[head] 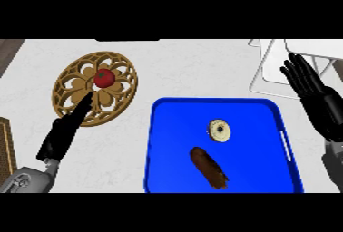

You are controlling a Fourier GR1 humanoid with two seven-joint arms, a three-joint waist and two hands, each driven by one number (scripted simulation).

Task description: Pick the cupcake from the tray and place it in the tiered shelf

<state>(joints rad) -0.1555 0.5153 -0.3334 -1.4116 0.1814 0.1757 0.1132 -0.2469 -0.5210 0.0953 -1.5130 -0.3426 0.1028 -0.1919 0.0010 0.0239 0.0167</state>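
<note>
- Blue tray (268, 113) holds the cupcake (219, 130) near centre, bare floor around it (brown item (209, 167) below).
- We note the right hand (315, 93), fingers straight, holding nothing, over the white tiered shelf (268, 68).
- Left hand (67, 131) extended, holding nothing.

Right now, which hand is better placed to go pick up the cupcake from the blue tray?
The right hand: it is open beside the tray's right corner, near the cupcake. The left hand lies off the tray's left side, over the wooden trivet.
</note>
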